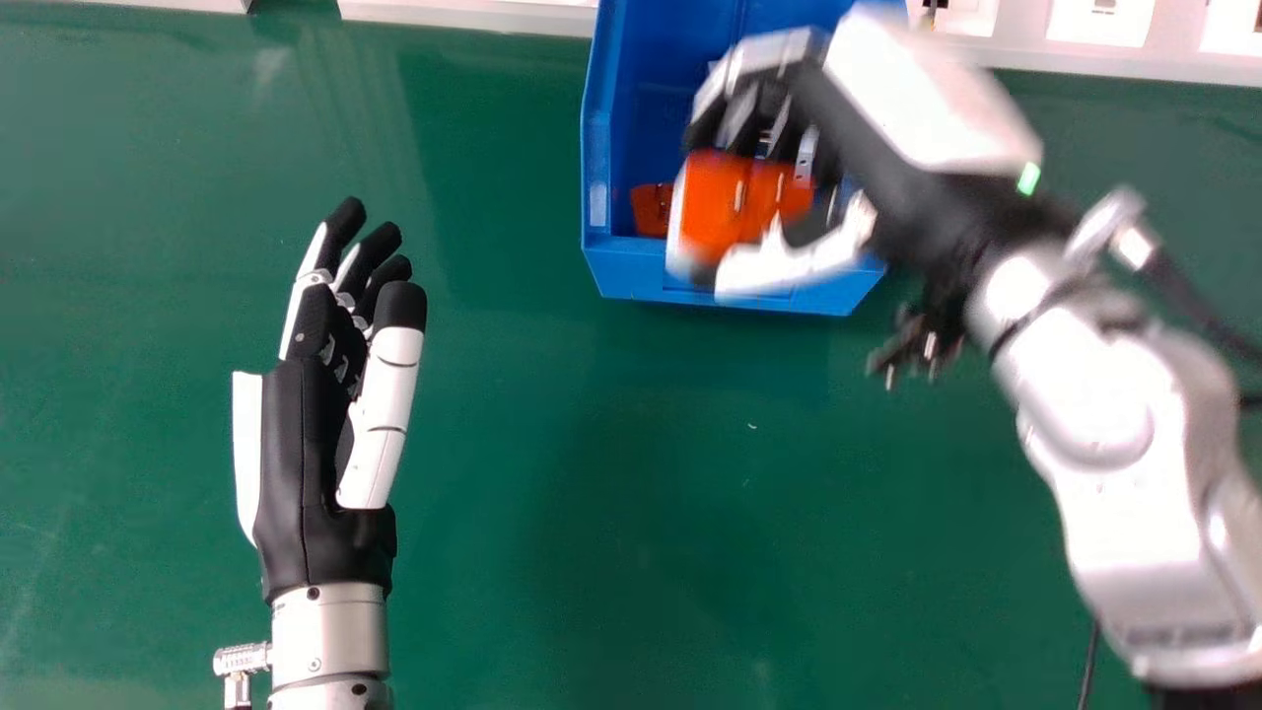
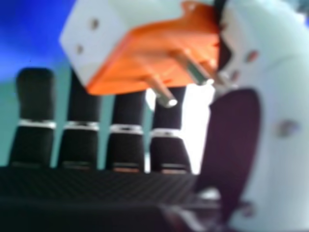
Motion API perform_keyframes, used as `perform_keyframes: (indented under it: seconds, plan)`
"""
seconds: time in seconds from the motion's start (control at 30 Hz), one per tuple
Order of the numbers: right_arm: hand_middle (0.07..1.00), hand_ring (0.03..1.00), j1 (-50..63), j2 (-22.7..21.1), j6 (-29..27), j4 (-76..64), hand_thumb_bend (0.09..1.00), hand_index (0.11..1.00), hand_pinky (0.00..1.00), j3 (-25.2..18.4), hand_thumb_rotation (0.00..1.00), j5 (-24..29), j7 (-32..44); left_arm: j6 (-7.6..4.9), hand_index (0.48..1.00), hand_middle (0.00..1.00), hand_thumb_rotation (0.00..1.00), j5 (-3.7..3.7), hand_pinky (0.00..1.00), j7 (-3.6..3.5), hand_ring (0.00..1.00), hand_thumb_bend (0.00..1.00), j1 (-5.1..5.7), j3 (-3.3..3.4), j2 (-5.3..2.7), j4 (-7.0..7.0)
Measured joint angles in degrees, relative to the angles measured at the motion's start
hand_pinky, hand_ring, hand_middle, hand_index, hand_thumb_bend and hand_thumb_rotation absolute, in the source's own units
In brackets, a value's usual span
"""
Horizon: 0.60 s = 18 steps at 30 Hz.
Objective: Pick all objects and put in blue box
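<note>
In the head view my right hand (image 1: 887, 168) is over the blue box (image 1: 601, 128), its fingers and thumb curled round an orange and white block (image 1: 735, 202) with metal pins. The block is above the box's near wall. A smaller orange piece (image 1: 650, 209) lies inside the box, beside the held block. The right hand view shows the orange and white block (image 2: 145, 58) between the black fingers of my right hand (image 2: 128, 113) and its thumb. My left hand (image 1: 306, 444) rests at the left over the green table, fingers relaxed.
The green table (image 1: 552, 473) extends around the box. White panels (image 1: 1075, 49) line its far edge on either side of the box. A dark cable (image 1: 1088, 666) runs at the lower right.
</note>
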Motion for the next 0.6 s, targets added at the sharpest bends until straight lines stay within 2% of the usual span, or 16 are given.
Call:
perform_keyframes:
  seconds: [0.1,0.23,0.4,0.6]
  plan:
    - [0.5,0.421,-7.86,-0.8,-2.4,7.58,0.5,0.541,0.31,-0.46,0.0,-0.52,-4.29,-0.02,0.895,0.88,0.78,0.08,0.81,0.0,0.86,0.73,-0.12,0.02,0.0,0.11]
    - [0.5,0.421,-16.32,-2.04,-4.07,18.63,0.5,0.541,0.31,0.72,0.0,-1.76,-6.37,-0.06,0.895,0.88,0.78,0.08,0.81,0.05,0.86,0.73,-0.37,0.14,0.0,0.39]
    - [0.5,0.421,-27.29,-1.79,-7.59,38.26,0.499,0.535,0.31,5.04,0.0,-3.76,-10.75,-0.09,0.893,0.88,0.78,0.21,0.81,0.37,0.86,0.73,-0.8,0.17,-0.01,0.64]
    - [0.5,0.428,-38.08,2.65,-15.47,67.51,0.499,0.525,0.31,11.64,0.0,-6.25,-21.55,-0.09,0.891,0.87,0.78,0.23,0.81,0.43,0.86,0.73,-1.3,0.33,0.03,0.77]
